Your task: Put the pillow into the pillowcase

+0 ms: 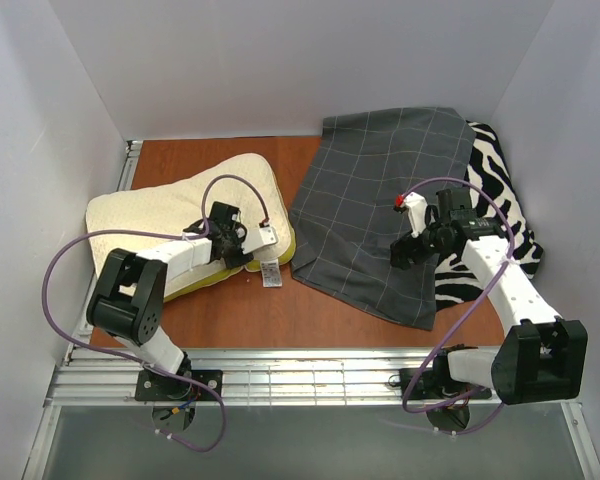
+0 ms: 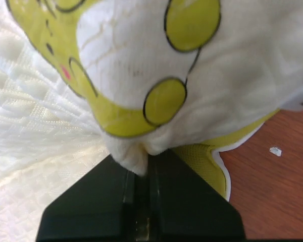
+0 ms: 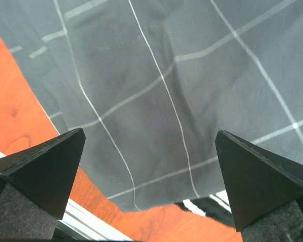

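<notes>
On the near left, left gripper: clenched on a pinch of cover at the right end of the pillow.
Near right, right gripper: jaws spread wide, holding nothing, over the near part of the pillowcase.
Pillow: flat on the table, left half.
Pillowcase: spread on the right, apart from the pillow.
Far right, zebra fabric: partly under the pillowcase's right edge.

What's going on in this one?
The left gripper is shut on an edge of the pillow, which lies on the left of the table. The right gripper hangs open over the pillowcase, spread to the right, partly over a zebra cloth. The pillow is not yet inside.
</notes>
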`<state>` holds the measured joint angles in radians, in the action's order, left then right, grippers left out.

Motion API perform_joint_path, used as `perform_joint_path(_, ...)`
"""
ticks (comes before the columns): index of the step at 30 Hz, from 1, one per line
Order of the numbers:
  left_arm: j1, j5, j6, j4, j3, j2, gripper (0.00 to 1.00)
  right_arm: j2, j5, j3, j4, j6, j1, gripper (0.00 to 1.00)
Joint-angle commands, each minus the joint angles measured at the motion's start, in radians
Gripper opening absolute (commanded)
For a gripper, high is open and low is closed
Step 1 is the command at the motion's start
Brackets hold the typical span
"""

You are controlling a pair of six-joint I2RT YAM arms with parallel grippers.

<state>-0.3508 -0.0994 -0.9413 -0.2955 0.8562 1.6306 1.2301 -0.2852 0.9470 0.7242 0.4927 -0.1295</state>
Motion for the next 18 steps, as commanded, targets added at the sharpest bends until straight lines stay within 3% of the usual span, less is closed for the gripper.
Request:
perform_joint_path(1, 0.021, -0.118, -0.017, -0.224, -0.071, 0.036, 0.00, 0.014, -0.058, 0.065, -0.015, -0.006, -0.038, 0.99)
perform_joint_path(10, 0.200, -0.372, -0.014, -0.491, 0.055, -0.271, 0.00, 0.193, 0.116, 0.153, -0.175, -0.046, -0.390, 0.89)
perform_joint_path(18, 0.278, -0.479, 0.065, -0.528, 0.036, -0.383, 0.00, 0.592, 0.156, 0.429, -0.192, -0.138, -0.493, 0.86)
